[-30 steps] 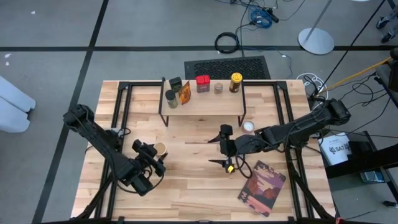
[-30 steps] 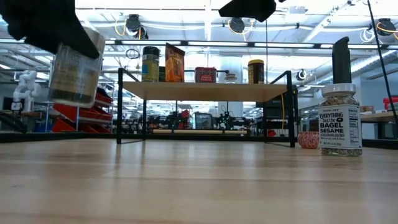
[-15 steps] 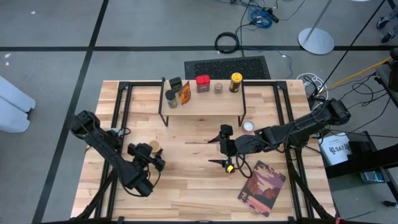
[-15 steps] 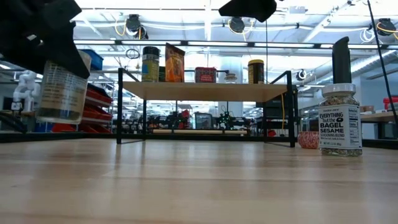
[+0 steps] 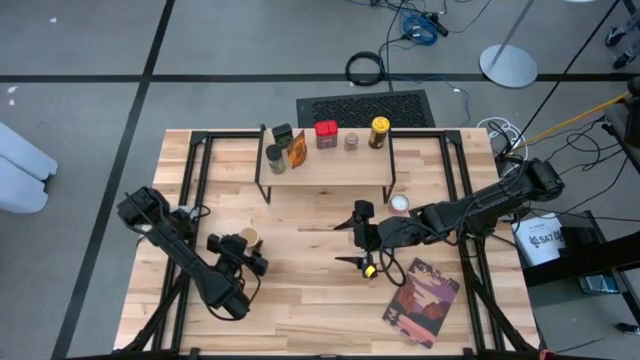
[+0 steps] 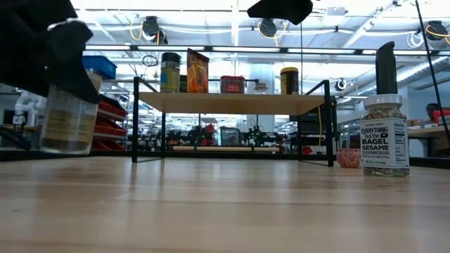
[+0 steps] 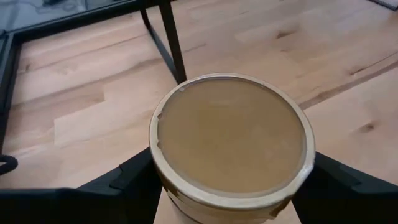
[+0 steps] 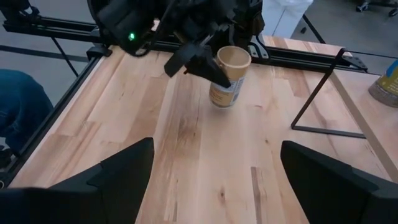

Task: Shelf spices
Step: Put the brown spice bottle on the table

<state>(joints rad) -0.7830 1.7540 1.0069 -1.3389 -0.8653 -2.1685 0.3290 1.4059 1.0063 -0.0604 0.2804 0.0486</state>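
Small clear glass jar with a tan lid (image 8: 229,84) held off the table by the left gripper (image 5: 243,252), fingers clamped on its sides just under the lid, well short of the low pale-plank shelf on black legs (image 5: 325,160). Probably light, rigid, slick, breakable; mid-body grip safest. Right gripper (image 5: 361,241) idle just in front of the shelf, jaws wide, empty.

Overhead, table-level, two wrist views — shared tan-topped jar (image 5: 250,238).

Five spice containers (image 5: 325,135) are counted on the shelf (image 5: 330,165); two more jars are seen off it: one tan-topped (image 5: 250,237), one white-topped (image 5: 400,204). One book (image 5: 421,301) is counted.
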